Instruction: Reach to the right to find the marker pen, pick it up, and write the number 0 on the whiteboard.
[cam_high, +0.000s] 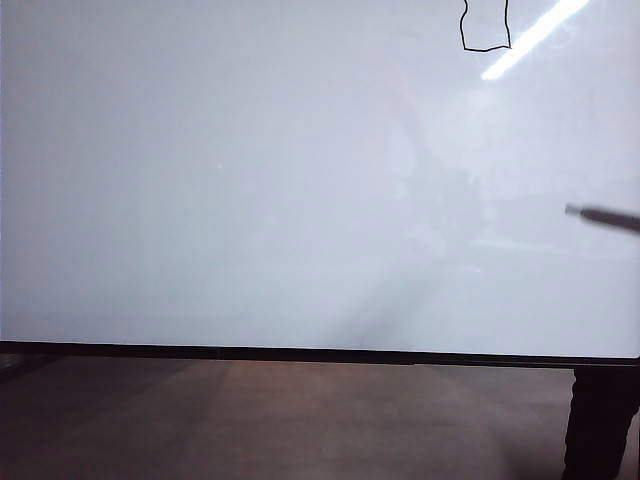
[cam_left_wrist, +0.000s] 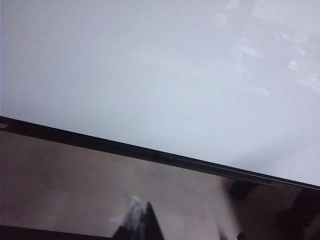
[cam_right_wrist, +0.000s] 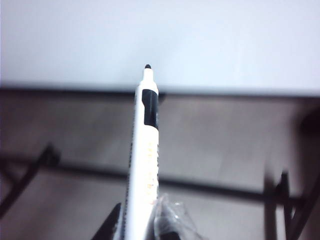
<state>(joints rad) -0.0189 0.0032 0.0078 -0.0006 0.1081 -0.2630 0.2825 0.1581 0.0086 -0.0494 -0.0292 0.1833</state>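
The 0 sits high on the board, toward the right, a thin black boxy outline whose top runs off the exterior view, so I can't tell whether the loop is closed up there. The sides and bottom read as one joined line. If it is closed, the writing is done and the step now is likely to bring the pen away clean; the thing to get right is to keep the tip off the glossy surface on the way, since any brush would leave a stray mark near the figure.

The pen is uncapped, its black tip pointing at the board's lower edge in the right wrist view and apart from it. In the exterior view it pokes in from the right edge, well below the 0 and roughly level.

The right gripper is clamped on the pen's barrel, jaws tight either side of it, with something clear and crinkled just beside the grip. Only the pen shows of that arm in the exterior view.

The left gripper barely peeks into its own wrist view, low by the floor under the board's black edge; I can't tell whether its jaws are apart or together, and nothing shows in it.
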